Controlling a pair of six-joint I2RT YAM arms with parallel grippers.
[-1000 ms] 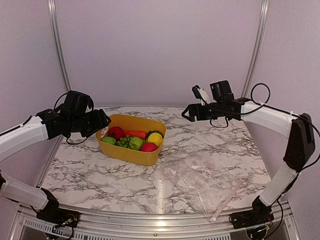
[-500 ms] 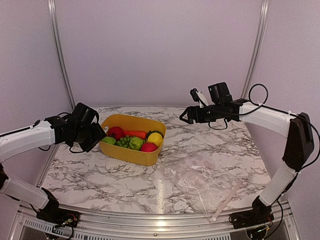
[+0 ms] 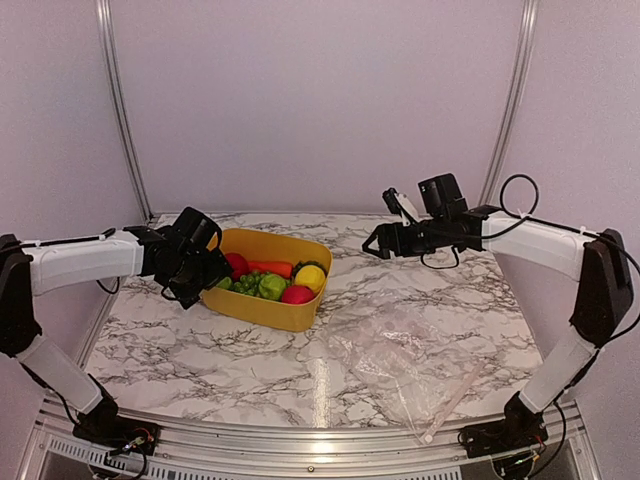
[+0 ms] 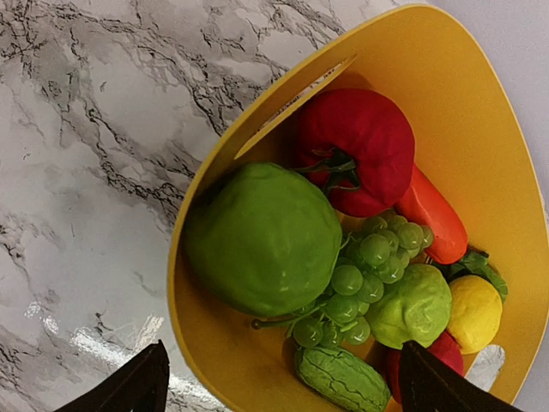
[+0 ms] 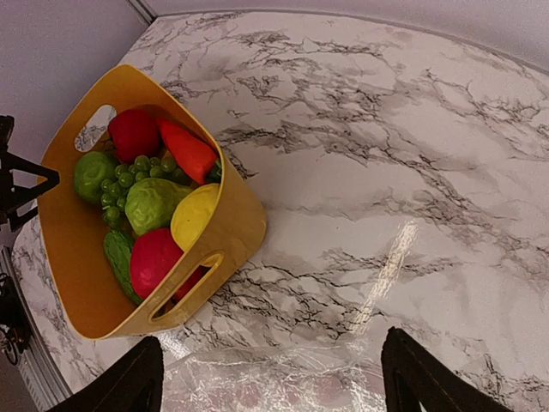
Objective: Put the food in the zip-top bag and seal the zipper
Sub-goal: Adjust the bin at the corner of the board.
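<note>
Left hand, spread wide, has come down at the left end of the yellow tub, centre-left, where the food lies: a first pick seems near. Zip-top bag lies unfilled on the bench, lower right.

The top external camera sits high behind the arm bases, facing the back wall, and takes in the whole table. The left wrist camera looks down close into the yellow tub (it fills the middle and right of the frame). The right wrist camera sees the same tub from farther off, with the zip-top bag along its lower edge.
</note>
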